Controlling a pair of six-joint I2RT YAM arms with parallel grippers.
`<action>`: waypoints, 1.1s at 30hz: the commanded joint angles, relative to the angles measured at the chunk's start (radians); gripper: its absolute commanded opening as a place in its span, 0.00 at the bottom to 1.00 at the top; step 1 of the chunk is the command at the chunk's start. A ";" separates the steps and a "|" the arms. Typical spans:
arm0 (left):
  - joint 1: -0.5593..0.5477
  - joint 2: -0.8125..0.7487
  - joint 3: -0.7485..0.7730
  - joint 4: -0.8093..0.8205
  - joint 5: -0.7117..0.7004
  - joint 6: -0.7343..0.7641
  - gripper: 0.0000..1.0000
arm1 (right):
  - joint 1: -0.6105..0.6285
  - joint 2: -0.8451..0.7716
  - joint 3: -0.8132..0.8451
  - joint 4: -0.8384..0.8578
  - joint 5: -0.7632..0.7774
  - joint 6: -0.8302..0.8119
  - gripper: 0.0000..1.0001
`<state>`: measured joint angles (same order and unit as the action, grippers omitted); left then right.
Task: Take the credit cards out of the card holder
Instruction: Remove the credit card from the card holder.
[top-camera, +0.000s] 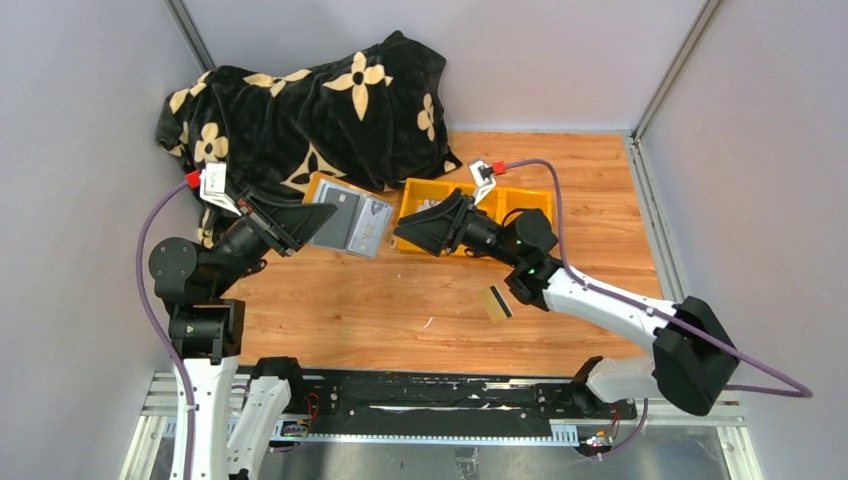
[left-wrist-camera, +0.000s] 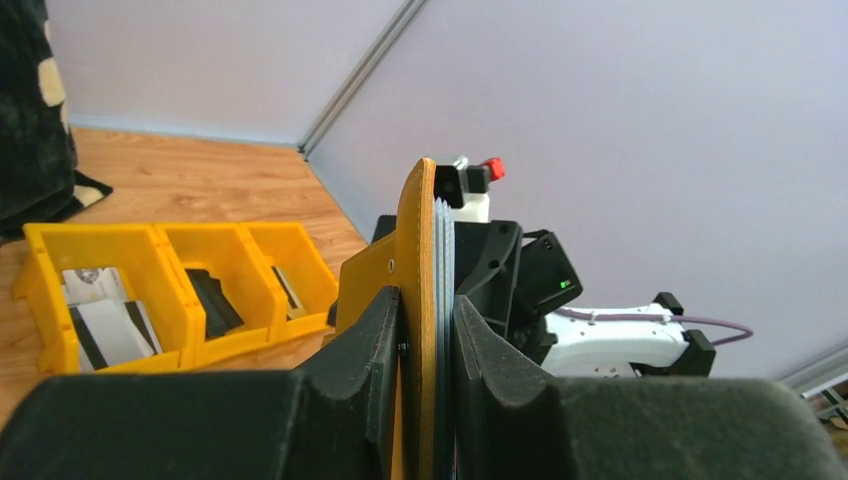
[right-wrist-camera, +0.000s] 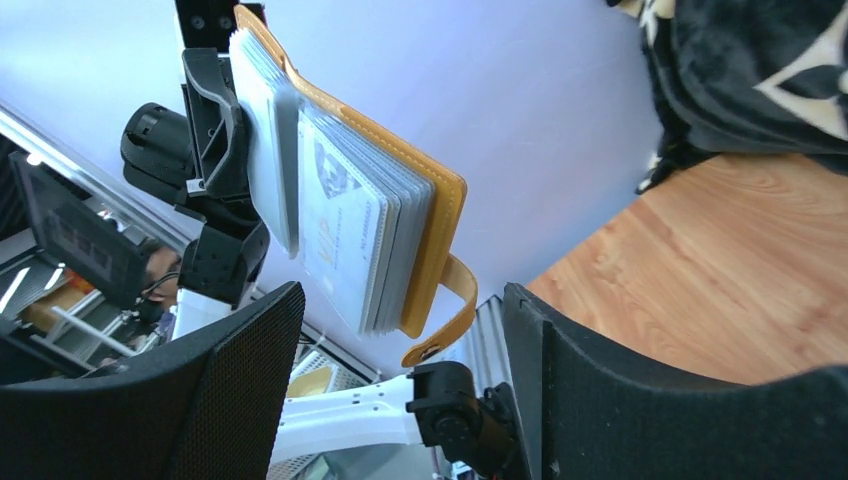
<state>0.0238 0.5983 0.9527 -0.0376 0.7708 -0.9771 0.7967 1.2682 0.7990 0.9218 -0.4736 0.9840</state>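
Note:
The mustard card holder (top-camera: 345, 215) hangs open above the table, with my left gripper (top-camera: 318, 222) shut on its cover. The left wrist view has the card holder (left-wrist-camera: 428, 250) edge-on, pinched between the left gripper (left-wrist-camera: 428, 310) pads. Its clear pockets (right-wrist-camera: 340, 220) still hold credit cards. My right gripper (top-camera: 400, 233) faces the holder from the right, open and holding nothing. In its wrist view the holder's strap (right-wrist-camera: 450, 320) dangles just above the gap of the right gripper (right-wrist-camera: 400, 315). A tan-gold credit card (top-camera: 497, 303) lies on the table by the right arm.
A yellow three-compartment bin (top-camera: 525, 190) stands behind the right arm. Its left compartment holds a pale striped card (left-wrist-camera: 105, 330), the middle one a black item (left-wrist-camera: 215, 305). A black flowered blanket (top-camera: 310, 100) is heaped at the back left. Grey walls close both sides.

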 joint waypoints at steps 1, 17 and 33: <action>-0.002 -0.003 0.009 0.110 0.027 -0.068 0.00 | 0.049 0.063 -0.006 0.218 0.035 0.075 0.76; -0.003 -0.011 0.003 0.103 0.033 -0.068 0.00 | 0.105 0.304 0.084 0.613 -0.027 0.344 0.44; -0.003 0.036 0.144 -0.279 0.053 0.474 1.00 | 0.013 0.082 0.396 -0.751 -0.332 -0.425 0.00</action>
<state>0.0223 0.6395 1.0409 -0.2226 0.8040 -0.6907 0.8055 1.4361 1.0061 0.8474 -0.7395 1.0443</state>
